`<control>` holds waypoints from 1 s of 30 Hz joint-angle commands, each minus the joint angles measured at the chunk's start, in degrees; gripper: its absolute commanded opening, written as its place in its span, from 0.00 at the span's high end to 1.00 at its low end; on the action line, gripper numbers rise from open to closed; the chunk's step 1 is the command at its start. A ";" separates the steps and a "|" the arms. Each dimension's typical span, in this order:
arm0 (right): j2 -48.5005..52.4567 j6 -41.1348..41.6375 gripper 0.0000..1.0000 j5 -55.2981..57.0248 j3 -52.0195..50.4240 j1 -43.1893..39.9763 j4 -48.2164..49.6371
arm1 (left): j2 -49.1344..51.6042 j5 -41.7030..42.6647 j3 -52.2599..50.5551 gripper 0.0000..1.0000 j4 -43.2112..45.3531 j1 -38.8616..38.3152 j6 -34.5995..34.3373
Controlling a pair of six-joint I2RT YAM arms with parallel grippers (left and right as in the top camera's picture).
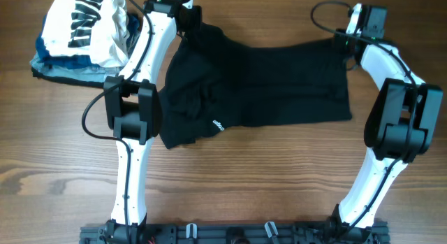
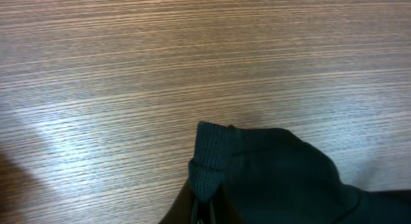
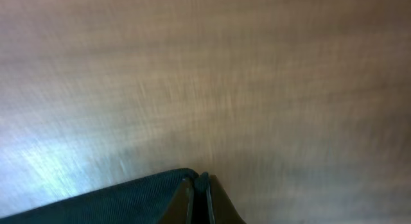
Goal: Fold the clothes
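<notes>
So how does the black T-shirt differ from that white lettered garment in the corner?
The black T-shirt lies spread out mid-table; the white garment bears black lettering and sits bunched on blue denim. The left claw and right claw each pinch a far edge of the black T-shirt; the white garment is untouched. Both are soft cloth.

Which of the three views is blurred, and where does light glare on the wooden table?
Right wrist view: blurred, the grain of the wooden table smeared, pale glare at lower left; left wrist view: sharp grain, a glare patch at left, the plain black soft T-shirt crisp; overhead view: even light, sharp, but the shirt's folds show only faintly in its darkness.
</notes>
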 commanded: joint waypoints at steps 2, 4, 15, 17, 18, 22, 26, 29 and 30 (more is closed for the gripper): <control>0.79 -0.59 0.96 -0.59 7.50 0.07 -3.41 | -1.53 -2.45 -0.04 0.96 -0.48 -0.22 -0.15; 0.79 -0.76 0.96 -0.59 9.84 0.02 -9.44 | -2.47 -2.43 -0.04 0.96 -2.16 -0.20 -0.15; -5.92 -5.25 0.96 -6.21 12.70 -0.79 -26.27 | -15.61 -0.20 -0.04 0.96 -18.53 -1.18 0.31; -6.10 -5.22 0.96 -6.23 12.70 -0.87 -28.79 | -16.28 1.07 -0.04 0.96 -22.45 -2.10 0.31; -6.10 -5.20 0.96 -6.47 12.70 -1.03 -30.03 | -16.28 1.49 -0.04 0.96 -24.41 -2.62 0.31; -6.10 -4.98 0.96 -9.53 12.70 -3.04 -35.67 | -15.85 1.64 -0.07 0.96 -32.94 -5.16 0.31; -6.10 -3.13 0.96 -12.72 12.70 -6.21 -41.88 | -15.82 1.60 -0.09 0.96 -38.80 -6.99 0.28; -6.21 -3.10 0.96 -15.89 12.70 -8.98 -46.56 | -15.78 -0.04 -1.11 0.96 -42.03 -6.99 -0.26; -6.21 -3.13 0.96 -17.25 12.70 -9.70 -47.84 | -15.78 -1.38 -1.64 0.96 -42.71 -6.73 -1.42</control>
